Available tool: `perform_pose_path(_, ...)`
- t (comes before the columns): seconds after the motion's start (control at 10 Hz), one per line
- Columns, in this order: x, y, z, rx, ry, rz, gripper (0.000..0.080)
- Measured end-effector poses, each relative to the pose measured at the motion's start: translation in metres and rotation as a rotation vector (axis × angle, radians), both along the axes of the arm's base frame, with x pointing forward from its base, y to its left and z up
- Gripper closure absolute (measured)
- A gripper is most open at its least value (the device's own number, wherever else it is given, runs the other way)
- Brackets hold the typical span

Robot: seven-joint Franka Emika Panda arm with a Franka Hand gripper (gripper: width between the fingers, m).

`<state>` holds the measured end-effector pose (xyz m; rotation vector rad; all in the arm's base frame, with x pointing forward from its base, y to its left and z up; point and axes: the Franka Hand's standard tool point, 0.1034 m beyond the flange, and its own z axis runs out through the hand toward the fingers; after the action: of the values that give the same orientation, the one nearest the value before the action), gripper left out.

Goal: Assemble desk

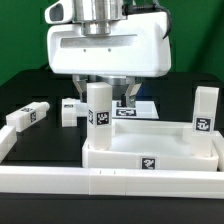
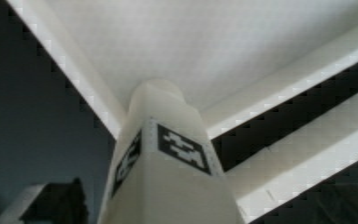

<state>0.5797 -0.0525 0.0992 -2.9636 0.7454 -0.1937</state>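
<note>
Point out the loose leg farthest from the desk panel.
In the exterior view the loose leg lies on its side at the view's left, beside the white rail, left of the desk panel.

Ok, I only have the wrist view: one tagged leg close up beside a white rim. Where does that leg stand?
Observer: The leg stands upright at the desk panel's near corner, on the exterior view's left.
Operator: Is the end effector gripping it?
Observer: It doesn't look so. The end effector hangs over the leg with its fingers apart, and the finger on the exterior view's right shows a gap to the leg.
Operator: Any other leg up?
Observer: Yes, a second leg stands upright at the near corner on the exterior view's right.
</note>
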Motion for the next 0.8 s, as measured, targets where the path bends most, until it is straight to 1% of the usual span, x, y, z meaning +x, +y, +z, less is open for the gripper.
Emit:
perform_pose_path(0.3,-0.0005,-0.0043,-0.0001,-0.035,-0.01,0.229,0.0151)
perform_pose_path(0.5,-0.0003,-0.0044,0.0001,-0.059,-0.018,0.381,0.0151)
perform_pose_path(0.6,-0.0002,-0.0044,0.0002,-0.081,-0.017,0.482,0.0151)
perform_pose_path(0.8,-0.0004,-0.0063,0.0001,-0.11,-0.019,0.645,0.0151)
